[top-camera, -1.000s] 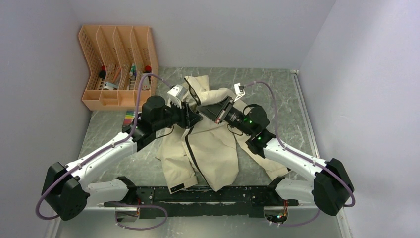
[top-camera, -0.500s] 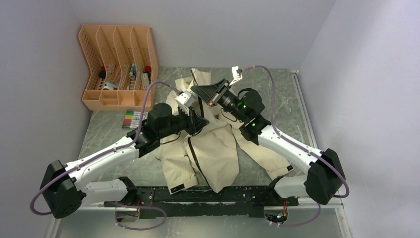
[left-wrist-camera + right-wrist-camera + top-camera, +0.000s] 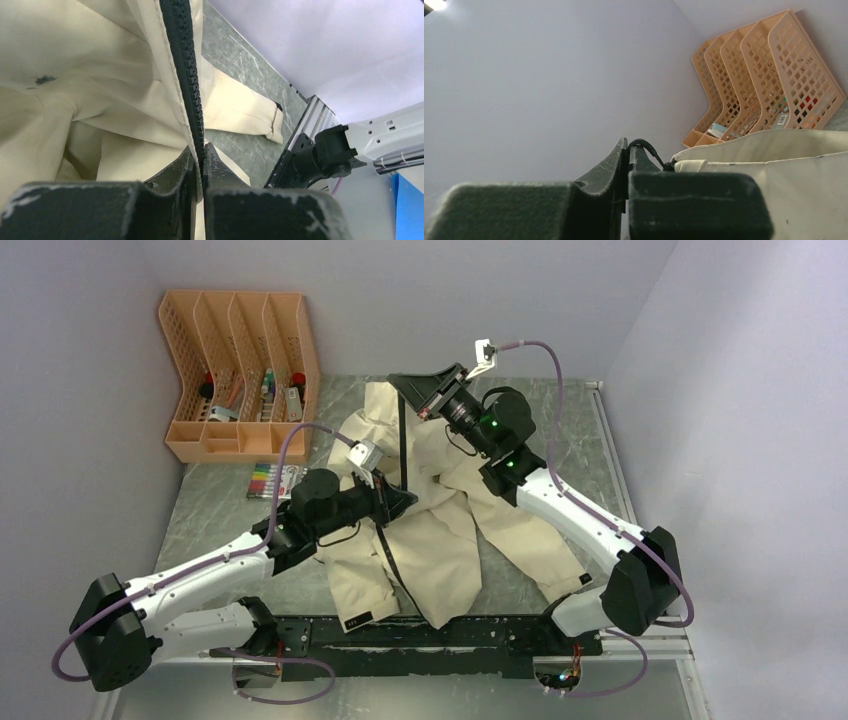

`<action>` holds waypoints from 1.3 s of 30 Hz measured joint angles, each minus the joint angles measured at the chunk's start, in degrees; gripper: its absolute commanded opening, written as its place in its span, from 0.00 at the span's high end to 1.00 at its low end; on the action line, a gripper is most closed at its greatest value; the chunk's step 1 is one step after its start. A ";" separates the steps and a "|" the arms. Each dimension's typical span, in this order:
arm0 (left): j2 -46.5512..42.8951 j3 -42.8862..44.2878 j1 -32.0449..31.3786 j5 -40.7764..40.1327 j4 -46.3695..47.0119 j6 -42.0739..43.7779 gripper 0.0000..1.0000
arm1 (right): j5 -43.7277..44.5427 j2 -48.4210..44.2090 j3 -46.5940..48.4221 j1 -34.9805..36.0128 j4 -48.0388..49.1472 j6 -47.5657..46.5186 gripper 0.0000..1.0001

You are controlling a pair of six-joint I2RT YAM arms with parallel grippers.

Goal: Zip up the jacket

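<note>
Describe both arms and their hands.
Both arms have white links with black joint housings. The left arm and right arm each carry a looping purple cable to a white wrist camera. Green lights glow on the right arm's joints. The left hand and right hand are black, with wedge-shaped fingers scuffed white at the edges.

L gripper [image 3: 202, 151] pinching zipper [image 3: 184, 65] (taut), cream jacket [image 3: 60, 115] behind

The jacket [image 3: 440, 545] lies on the table [image 3: 205, 497], right of the file rack [image 3: 240, 370].
</note>
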 measured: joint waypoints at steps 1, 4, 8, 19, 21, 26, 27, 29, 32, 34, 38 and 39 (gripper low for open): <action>-0.20 -0.24 0.00 -0.42 0.46 -0.22 0.92 | -0.28 0.57 0.70 -0.33 -0.31 -0.02 1.00; -0.44 -0.39 0.00 -1.81 1.09 -0.83 0.92 | -0.85 1.18 1.40 -1.01 -0.55 -0.13 1.00; 0.07 0.79 -0.07 -3.19 -0.26 -1.01 0.92 | -1.33 1.20 1.49 -1.42 -0.55 -0.22 1.00; 7.65 11.37 1.70 -3.48 -7.15 2.34 0.92 | -3.06 -3.85 -1.53 -4.96 -1.03 -1.90 0.95; 9.22 13.35 3.06 -2.97 -8.20 2.86 0.92 | -3.19 -5.88 -2.91 -5.29 -1.09 -2.34 0.89; 13.18 18.40 6.34 -2.47 -10.45 4.17 0.92 | -3.17 -10.62 -7.67 -5.38 -2.34 -3.32 0.57; 13.99 19.56 6.82 -2.47 -10.88 4.50 0.92 | -3.15 -11.28 -8.22 -5.35 -2.82 -3.30 0.53; 15.96 22.43 7.61 -2.45 -11.58 5.31 0.92 | -3.10 -13.14 -9.42 -5.35 -4.44 -4.15 0.45; 19.08 27.17 8.66 -2.45 -12.59 6.54 0.92 | -2.19 -17.05 -10.54 -5.35 -8.00 -5.42 0.34; 21.35 30.75 9.20 -2.38 -13.29 7.23 0.92 | -1.07 -20.46 -11.76 -5.35 -9.92 -6.16 0.31; 26.82 39.50 9.81 -1.75 -15.67 9.01 0.92 | 1.20 -28.22 -13.77 -5.35 -14.71 -8.55 0.27; 28.15 41.59 9.84 -1.66 -16.09 9.57 0.92 | 1.73 -29.38 -13.77 -5.35 -15.87 -9.25 0.26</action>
